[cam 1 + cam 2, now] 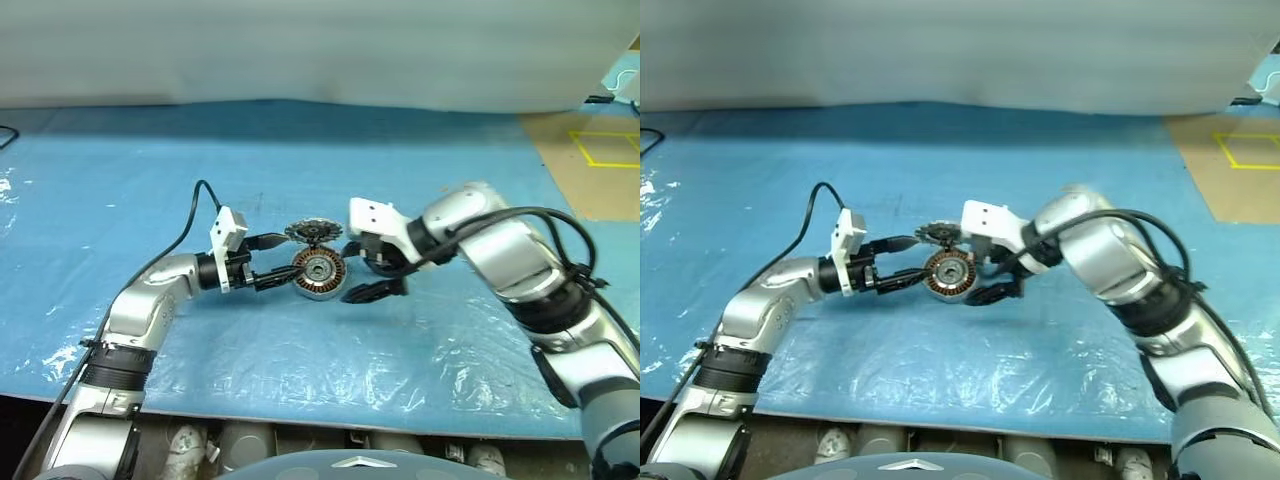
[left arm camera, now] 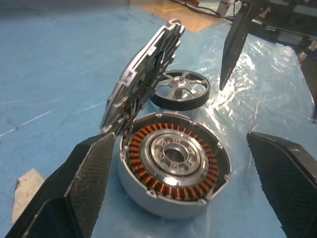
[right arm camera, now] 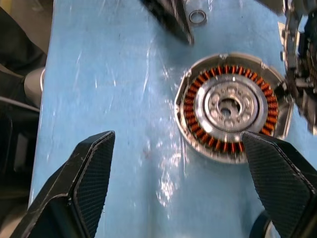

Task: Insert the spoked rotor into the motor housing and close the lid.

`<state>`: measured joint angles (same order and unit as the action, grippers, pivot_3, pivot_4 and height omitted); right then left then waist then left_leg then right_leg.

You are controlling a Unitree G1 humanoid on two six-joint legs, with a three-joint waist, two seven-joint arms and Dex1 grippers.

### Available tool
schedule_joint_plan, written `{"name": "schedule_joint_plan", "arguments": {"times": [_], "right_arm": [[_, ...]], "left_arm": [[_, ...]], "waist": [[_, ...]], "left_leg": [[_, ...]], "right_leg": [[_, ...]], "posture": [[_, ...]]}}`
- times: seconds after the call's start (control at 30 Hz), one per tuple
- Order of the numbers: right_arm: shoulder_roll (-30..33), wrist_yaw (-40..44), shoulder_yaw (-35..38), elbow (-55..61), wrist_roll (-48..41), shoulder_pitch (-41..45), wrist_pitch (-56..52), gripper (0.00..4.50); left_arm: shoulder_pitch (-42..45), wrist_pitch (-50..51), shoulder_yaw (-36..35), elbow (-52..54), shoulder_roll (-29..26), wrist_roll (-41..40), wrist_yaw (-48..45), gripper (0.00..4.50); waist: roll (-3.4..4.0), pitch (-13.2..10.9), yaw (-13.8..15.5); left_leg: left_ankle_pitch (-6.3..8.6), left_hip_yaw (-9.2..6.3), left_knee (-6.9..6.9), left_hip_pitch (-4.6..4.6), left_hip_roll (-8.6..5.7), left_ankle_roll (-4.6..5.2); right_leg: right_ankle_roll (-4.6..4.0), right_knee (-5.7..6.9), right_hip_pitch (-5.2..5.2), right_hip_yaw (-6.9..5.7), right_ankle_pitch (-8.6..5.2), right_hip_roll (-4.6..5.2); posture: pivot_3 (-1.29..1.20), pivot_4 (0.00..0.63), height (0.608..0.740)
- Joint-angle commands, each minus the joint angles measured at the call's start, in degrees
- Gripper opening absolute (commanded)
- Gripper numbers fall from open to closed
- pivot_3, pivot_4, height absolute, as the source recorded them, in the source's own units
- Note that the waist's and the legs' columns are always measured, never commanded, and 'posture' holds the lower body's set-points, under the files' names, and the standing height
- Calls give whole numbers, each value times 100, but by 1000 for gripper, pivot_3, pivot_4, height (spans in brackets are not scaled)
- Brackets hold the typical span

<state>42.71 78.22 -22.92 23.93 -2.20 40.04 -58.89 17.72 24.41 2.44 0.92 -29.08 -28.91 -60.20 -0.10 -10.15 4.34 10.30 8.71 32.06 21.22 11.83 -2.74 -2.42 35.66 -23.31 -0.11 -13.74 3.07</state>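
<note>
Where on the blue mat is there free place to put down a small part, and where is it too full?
Free: the blue mat beyond and left of the left pincer, and its near strip below the motor housing. Crowded: around the housing, between both pincers, with the raised lid, the spoked rotor and the right pincer.

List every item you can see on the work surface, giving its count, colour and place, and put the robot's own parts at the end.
motor housing: one, silver with copper-brown windings, on the blue sheet between the two grippers.
lid: one, silvery-grey, standing open, joined to the housing's rim.
spoked rotor: one, grey with a dark rim, lying flat on the sheet to the right of the housing, not yet inserted.
small ring: one, metal, on the sheet apart from the housing.
blue sheet: one, covering the table.
left gripper: one, black fingers, open, either side of the housing.
right gripper: one, black fingers, open, beside the housing.
</note>
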Motion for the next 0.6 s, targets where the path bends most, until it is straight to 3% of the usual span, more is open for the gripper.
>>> {"name": "schedule_joint_plan", "arguments": {"times": [0.03,0.23,0.37,0.6], "right_arm": [[184,-729,511,98,91,-529,989,4255],[-752,-2184,2009,346,-453,-1467,1297,4255],[-1370,-2458,2811,463,-1287,-2191,1063,4255],[-1117,-2525,2843,273,-1648,-2646,1380,4255]], "left_arm": [[-244,29,-172,434,-223,-114,-100,4500],[-783,101,-376,934,-740,-218,-236,4500],[-811,-390,-505,543,-803,123,-99,4500],[-695,-991,-497,-342,-748,440,-195,4500]], "waist": [[0,0,-24],[3,-1,-39],[3,0,0],[4,0,-35]], "left_leg": [[0,0,0,0,-1,0],[1,6,10,-9,1,1],[0,8,12,-9,-1,3],[0,7,10,-8,-3,2]], "right_leg": [[0,0,-1,0,0,0],[-1,3,0,10,-2,-1],[-1,1,3,10,-2,4],[0,-6,5,8,-2,2]], "posture": [[0,150,740],[0,150,740],[0,150,740],[0,150,740]]}}
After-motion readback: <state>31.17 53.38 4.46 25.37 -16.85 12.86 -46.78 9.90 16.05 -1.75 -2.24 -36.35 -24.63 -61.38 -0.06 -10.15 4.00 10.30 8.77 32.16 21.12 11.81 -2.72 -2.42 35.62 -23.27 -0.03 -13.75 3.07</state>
